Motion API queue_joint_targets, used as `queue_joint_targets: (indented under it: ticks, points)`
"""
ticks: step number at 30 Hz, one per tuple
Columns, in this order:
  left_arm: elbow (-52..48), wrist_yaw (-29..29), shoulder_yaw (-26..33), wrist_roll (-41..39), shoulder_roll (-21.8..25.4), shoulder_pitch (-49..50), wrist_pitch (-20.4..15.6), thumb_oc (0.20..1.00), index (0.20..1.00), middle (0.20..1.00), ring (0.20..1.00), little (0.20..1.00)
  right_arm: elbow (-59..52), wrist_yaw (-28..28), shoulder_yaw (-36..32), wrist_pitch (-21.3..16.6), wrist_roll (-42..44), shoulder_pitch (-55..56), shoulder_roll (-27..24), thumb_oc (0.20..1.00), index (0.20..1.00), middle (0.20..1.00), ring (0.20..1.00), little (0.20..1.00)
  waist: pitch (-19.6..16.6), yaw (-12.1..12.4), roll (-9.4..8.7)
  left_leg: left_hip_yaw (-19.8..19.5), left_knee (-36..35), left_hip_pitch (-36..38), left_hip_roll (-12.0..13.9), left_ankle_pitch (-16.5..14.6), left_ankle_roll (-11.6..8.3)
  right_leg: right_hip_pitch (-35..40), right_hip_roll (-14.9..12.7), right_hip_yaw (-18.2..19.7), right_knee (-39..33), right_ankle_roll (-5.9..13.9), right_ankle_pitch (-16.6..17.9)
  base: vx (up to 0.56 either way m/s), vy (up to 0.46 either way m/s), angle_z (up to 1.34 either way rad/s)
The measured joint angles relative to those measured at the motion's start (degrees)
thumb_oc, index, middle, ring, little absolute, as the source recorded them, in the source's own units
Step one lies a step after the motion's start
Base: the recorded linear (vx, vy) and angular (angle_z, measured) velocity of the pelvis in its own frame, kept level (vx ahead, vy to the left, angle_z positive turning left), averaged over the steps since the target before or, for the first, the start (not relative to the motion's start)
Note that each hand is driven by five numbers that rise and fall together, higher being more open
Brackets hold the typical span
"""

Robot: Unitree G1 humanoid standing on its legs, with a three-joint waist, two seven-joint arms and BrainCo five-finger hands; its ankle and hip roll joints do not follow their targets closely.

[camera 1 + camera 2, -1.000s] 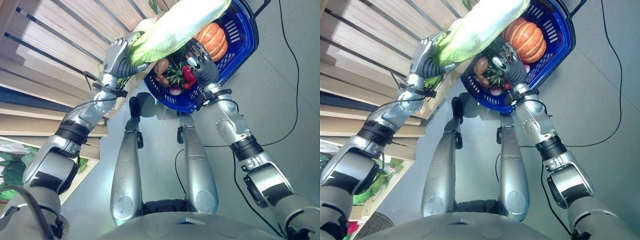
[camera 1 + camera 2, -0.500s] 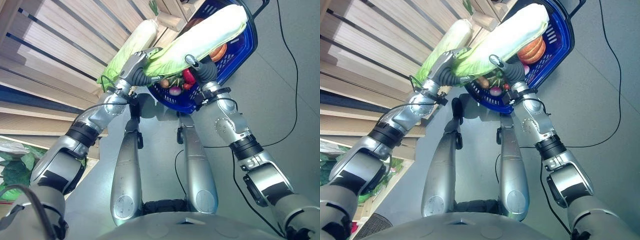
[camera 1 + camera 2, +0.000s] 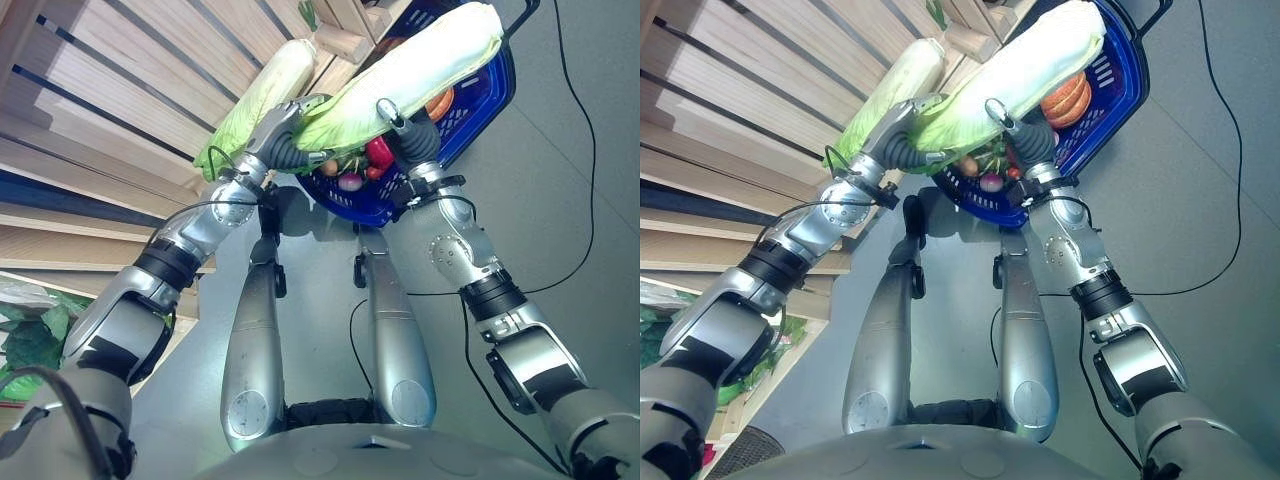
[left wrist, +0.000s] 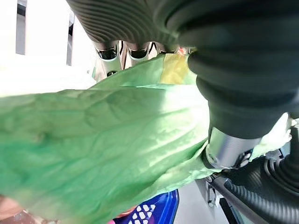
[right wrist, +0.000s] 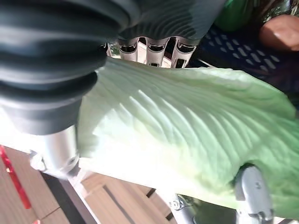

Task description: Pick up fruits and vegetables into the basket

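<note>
Both hands held one long napa cabbage (image 3: 420, 62) over blue basket (image 3: 478, 110). Left hand (image 3: 282, 140) curled round leafy green end, right hand (image 3: 408, 137) closing round middle from below. Basket held pumpkin (image 3: 440, 102), red pepper (image 3: 378, 152), probably radish (image 3: 348, 181). Second cabbage (image 3: 262, 98) lay on wooden shelf (image 3: 120, 110).

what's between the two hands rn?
The cabbage: left hand grips its leafy end, right hand supports it over the basket. Left eye view.
</note>
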Motion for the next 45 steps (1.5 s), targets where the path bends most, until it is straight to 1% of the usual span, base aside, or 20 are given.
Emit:
queue_joint_targets:
  ticks: [3,14,15,16,20,26,27,33,40,43,45]
  points:
    - [-0.8,-0.2,0.0,0.0,0.0,0.0,0.1,0.2,0.2,0.2,0.2,0.2,0.0,0.0,-0.2,-0.8,0.0,0.2,0.1,0.2,0.2,0.2,0.2,0.2,0.0,0.0,0.0,0.0,0.0,0.0,0.0,0.0,0.0,0.0,0.0,0.0,0.0,0.01,0.0,0.0,0.0,0.0]
    - [-1.1,-0.4,-0.2,0.0,-0.2,0.0,0.1,0.2,0.2,0.2,0.2,0.2,0.1,0.0,-0.7,-0.8,1.1,1.0,0.1,0.2,0.2,0.2,0.2,0.2,0.0,0.1,0.0,0.0,0.0,0.0,0.0,0.0,0.0,0.0,0.0,0.0,0.0,0.01,0.0,0.0,0.0,0.0]
    - [-1.1,-0.4,-0.2,0.0,-0.2,0.0,0.1,0.235,0.235,0.235,0.235,0.235,0.1,0.0,-0.7,-0.9,1.1,1.0,0.1,0.2,0.2,0.2,0.2,0.2,0.0,0.1,0.0,0.0,0.0,0.0,0.0,0.0,0.0,0.0,0.0,0.0,0.0,0.01,0.0,0.0,0.0,0.0]
    - [-1.1,-0.2,-0.2,0.0,-0.2,0.1,0.1,1.0,1.0,1.0,1.0,1.0,0.1,0.0,-0.7,-0.9,1.1,1.0,0.1,0.2,0.2,0.2,0.2,0.2,0.0,0.1,0.0,0.0,0.0,0.0,0.0,0.0,0.0,0.0,0.0,0.0,0.0,0.01,0.0,0.0,0.0,0.0]
    - [-1.1,2.1,-0.3,0.0,-0.2,0.2,0.5,1.0,1.0,1.0,1.0,1.0,0.1,0.5,-0.5,-1.0,1.1,1.0,0.1,0.2,0.2,0.2,0.2,0.2,0.0,0.1,0.0,0.0,0.0,0.0,0.0,0.0,0.0,0.0,0.0,0.0,0.0,0.01,0.0,0.0,0.0,0.0]
    - [-1.1,10.2,0.3,0.1,-1.2,2.1,0.5,1.0,1.0,1.0,1.0,1.0,0.1,1.1,-0.2,-2.0,1.1,1.0,1.1,0.2,0.2,0.2,0.2,0.2,0.0,0.4,0.0,-0.2,0.0,0.0,0.0,0.0,-0.01,0.0,0.0,-0.1,0.0,0.0,0.0,0.0,0.0,0.0]
    - [-1.1,12.2,1.1,0.1,-2.0,3.0,0.4,1.0,1.0,1.0,1.0,1.0,0.1,1.1,-0.2,-2.0,1.1,1.0,1.3,0.2,0.2,0.2,0.2,0.2,0.0,0.5,0.0,-0.3,0.0,0.0,0.0,0.0,-0.01,0.0,0.0,-0.1,0.0,0.01,0.0,0.0,0.0,0.0]
    - [-1.3,18.6,3.6,0.2,-5.6,5.9,0.3,1.0,1.0,1.0,1.0,1.0,0.1,1.0,-0.5,-2.9,1.0,0.8,2.2,0.2,0.2,0.2,0.2,0.2,0.0,1.4,0.0,-0.7,-0.2,-0.1,0.0,0.1,-0.14,0.0,0.0,-0.5,0.1,-0.19,-0.2,0.0,0.0,0.0]
    - [-1.8,22.7,7.0,0.1,-6.0,6.5,0.6,1.0,1.0,1.0,1.0,1.0,0.0,-0.4,-1.4,-3.0,0.3,-1.1,1.9,0.2,0.2,0.2,0.2,0.2,0.0,1.5,0.0,-1.0,-0.9,0.1,0.0,0.5,-0.26,0.0,-0.1,-1.1,0.1,-0.4,-0.3,0.0,0.0,0.03]
    - [-0.6,24.3,8.9,-0.2,-5.4,5.9,1.7,1.0,1.0,1.0,1.0,1.0,0.3,-2.3,-3.1,-3.1,-1.9,-1.1,1.4,0.2,0.2,0.2,0.2,0.2,0.0,1.4,0.0,-0.9,-0.9,0.1,0.0,0.6,-0.24,0.0,-0.1,-1.0,0.3,-0.64,-0.1,0.0,0.021,0.0]
    - [1.8,25.5,10.5,-2.2,-4.7,5.3,2.3,1.0,1.0,1.0,1.0,1.0,0.9,-3.9,-3.8,-3.1,-3.7,-0.9,0.7,0.2,0.2,0.2,0.2,0.2,0.0,1.3,0.0,-0.9,-0.9,0.2,0.0,0.6,-0.23,0.0,-0.1,-1.0,0.3,-0.64,-0.1,0.0,0.0,0.0]
